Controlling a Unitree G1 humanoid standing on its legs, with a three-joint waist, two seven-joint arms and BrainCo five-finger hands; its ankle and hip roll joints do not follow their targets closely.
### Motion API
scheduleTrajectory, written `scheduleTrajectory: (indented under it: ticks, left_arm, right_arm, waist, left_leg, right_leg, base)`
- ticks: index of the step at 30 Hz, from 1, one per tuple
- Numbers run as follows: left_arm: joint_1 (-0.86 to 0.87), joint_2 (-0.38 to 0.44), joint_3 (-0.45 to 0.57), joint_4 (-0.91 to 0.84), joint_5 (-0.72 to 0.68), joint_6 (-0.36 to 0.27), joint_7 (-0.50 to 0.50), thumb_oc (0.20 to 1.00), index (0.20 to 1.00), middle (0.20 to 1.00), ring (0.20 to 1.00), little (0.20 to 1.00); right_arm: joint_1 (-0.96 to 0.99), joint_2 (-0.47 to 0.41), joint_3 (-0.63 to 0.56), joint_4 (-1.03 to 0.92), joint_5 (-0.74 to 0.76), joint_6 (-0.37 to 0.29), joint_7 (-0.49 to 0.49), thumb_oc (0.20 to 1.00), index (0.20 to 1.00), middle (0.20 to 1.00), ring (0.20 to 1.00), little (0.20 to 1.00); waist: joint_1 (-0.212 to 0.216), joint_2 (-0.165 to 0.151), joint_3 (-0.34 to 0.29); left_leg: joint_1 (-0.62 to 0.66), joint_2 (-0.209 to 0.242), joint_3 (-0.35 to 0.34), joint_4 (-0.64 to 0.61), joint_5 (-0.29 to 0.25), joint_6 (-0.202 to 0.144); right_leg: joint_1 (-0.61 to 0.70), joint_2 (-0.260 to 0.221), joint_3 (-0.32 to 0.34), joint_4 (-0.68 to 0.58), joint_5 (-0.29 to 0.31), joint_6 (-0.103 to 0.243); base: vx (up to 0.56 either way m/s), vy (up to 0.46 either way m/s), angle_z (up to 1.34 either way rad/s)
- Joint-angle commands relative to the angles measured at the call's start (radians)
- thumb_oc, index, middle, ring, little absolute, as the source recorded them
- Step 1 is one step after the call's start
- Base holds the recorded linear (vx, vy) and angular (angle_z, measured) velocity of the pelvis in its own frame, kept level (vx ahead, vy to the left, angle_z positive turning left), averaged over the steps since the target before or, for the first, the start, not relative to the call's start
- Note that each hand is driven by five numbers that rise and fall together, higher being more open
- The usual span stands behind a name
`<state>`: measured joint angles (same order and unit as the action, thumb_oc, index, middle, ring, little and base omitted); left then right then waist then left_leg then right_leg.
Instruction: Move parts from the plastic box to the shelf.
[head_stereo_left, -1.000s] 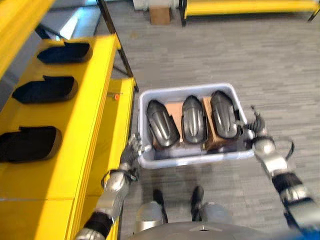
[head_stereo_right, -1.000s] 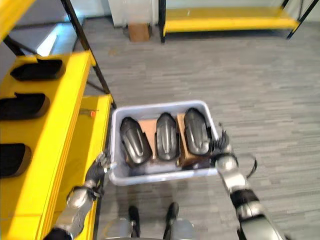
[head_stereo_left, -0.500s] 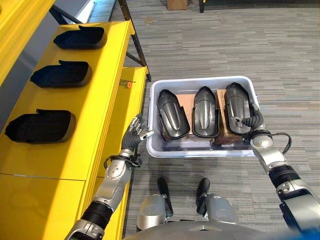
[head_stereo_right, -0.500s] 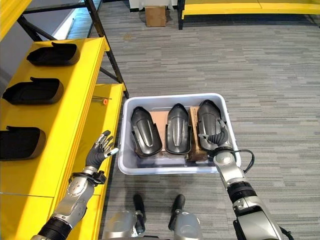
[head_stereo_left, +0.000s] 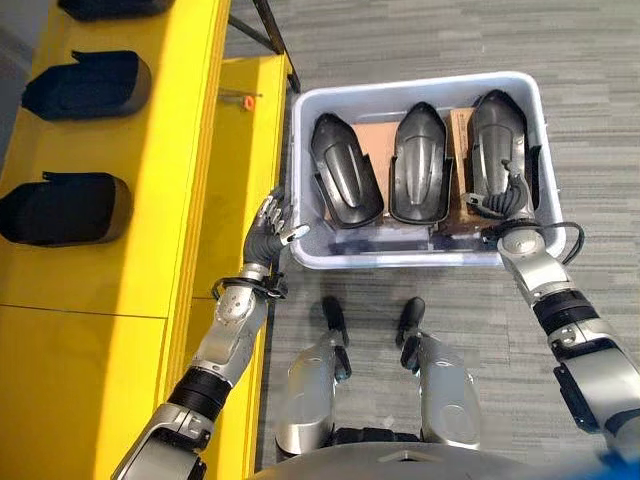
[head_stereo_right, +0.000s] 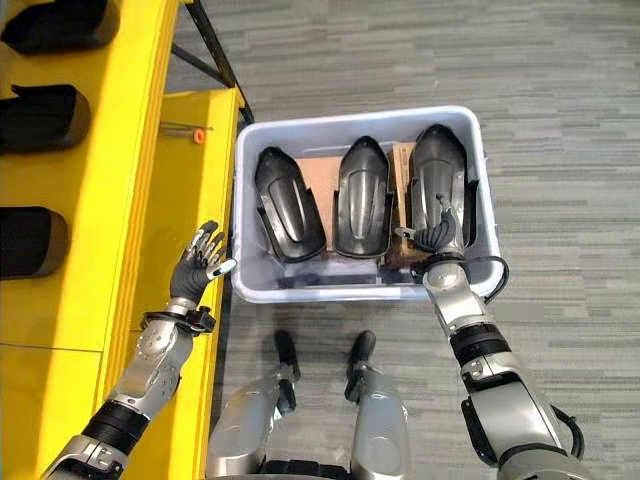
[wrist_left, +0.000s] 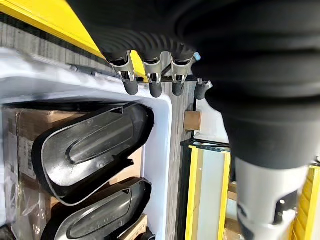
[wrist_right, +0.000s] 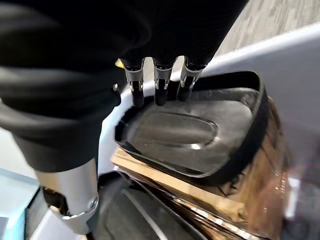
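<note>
Hovering right hand (head_stereo_right: 437, 236) over part (head_stereo_right: 440, 185), plastic box (head_stereo_right: 300, 290)

plastic box (head_stereo_right: 240, 210): three parts | right robot hand (head_stereo_right: 436, 237) over rightmost part (head_stereo_right: 440, 185)

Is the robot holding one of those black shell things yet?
Not yet. The right hand hovers over the rightmost black part in the plastic box, and the left hand is open beside it.

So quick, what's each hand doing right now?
Left hand: open, holding nothing, beside the box.
Right hand: open, over the rightmost part, holding nothing.
</note>
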<state>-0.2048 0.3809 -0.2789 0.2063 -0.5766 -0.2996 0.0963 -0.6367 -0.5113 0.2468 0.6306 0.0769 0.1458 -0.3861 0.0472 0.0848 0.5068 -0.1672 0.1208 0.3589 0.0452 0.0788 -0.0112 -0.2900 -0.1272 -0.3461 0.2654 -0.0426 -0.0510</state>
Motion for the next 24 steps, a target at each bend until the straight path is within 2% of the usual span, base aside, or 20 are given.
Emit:
scheduleTrajectory:
  ticks: [1,6,9,12,17,24]
  left_arm:
    - [0.002,0.040,-0.037,-0.106,0.007,-0.059,0.029,1.000,1.000,1.000,1.000,1.000]
    - [-0.035,0.040,-0.059,-0.119,-0.005,-0.054,0.040,1.000,1.000,1.000,1.000,1.000]
    - [-0.056,0.047,-0.071,-0.144,-0.008,-0.071,0.049,1.000,1.000,1.000,1.000,1.000]
    - [-0.061,0.038,-0.083,-0.159,-0.019,-0.077,0.036,1.000,1.000,1.000,1.000,1.000]
    - [-0.075,0.034,-0.111,-0.180,-0.016,-0.070,0.064,1.000,1.000,1.000,1.000,1.000]
    - [-0.062,0.040,-0.110,-0.188,-0.018,-0.067,0.055,1.000,1.000,1.000,1.000,1.000]
  right_arm:
    - [-0.075,-0.036,0.030,0.029,0.003,-0.024,-0.009,1.000,1.000,1.000,1.000,1.000]
    - [-0.171,-0.042,0.043,0.111,0.054,0.000,-0.013,1.000,1.000,1.000,1.000,1.000]
    - [-0.222,-0.050,0.041,0.163,0.062,0.014,-0.073,1.000,1.000,1.000,1.000,1.000]
    - [-0.245,-0.053,0.050,0.205,0.038,0.001,-0.052,1.000,1.000,1.000,1.000,1.000]
    - [-0.279,-0.044,0.072,0.242,0.092,-0.013,-0.027,1.000,1.000,1.000,1.000,1.000]
    - [-0.299,-0.034,0.071,0.224,0.125,-0.037,0.008,1.000,1.000,1.000,1.000,1.000]
  waist:
    - [0.010,-0.017,-0.054]
    - [0.026,-0.001,-0.017]
    - [0.034,0.002,0.013]
    - [0.039,0.006,0.013]
    - [0.050,0.009,0.013]
    - [0.056,0.014,0.013]
  left_leg:
    - [-0.006,0.063,-0.058,0.069,-0.049,-0.077]
    - [-0.075,0.054,-0.067,0.097,-0.048,-0.072]
    - [-0.125,0.041,-0.082,0.132,-0.057,-0.066]
    - [-0.163,0.037,-0.087,0.144,-0.057,-0.066]
    - [-0.220,0.031,-0.092,0.162,-0.056,-0.059]
    - [-0.254,0.027,-0.100,0.174,-0.051,-0.059]
  right_leg:
    - [0.034,-0.049,-0.013,0.010,-0.027,0.083]
    - [-0.046,-0.066,-0.011,0.068,-0.035,0.082]
    - [-0.097,-0.068,-0.005,0.104,-0.038,0.082]
    - [-0.127,-0.062,-0.004,0.114,-0.043,0.077]
    - [-0.187,-0.070,-0.004,0.146,-0.045,0.075]
    - [-0.217,-0.069,0.001,0.152,-0.042,0.072]
  base:
    - [-0.09,0.012,0.04]
    - [-0.06,0.013,0.03]
    - [-0.08,0.023,0.05]
    - [-0.01,0.021,0.02]
    - [-0.01,-0.002,-0.01]
    - [0.00,0.000,0.00]
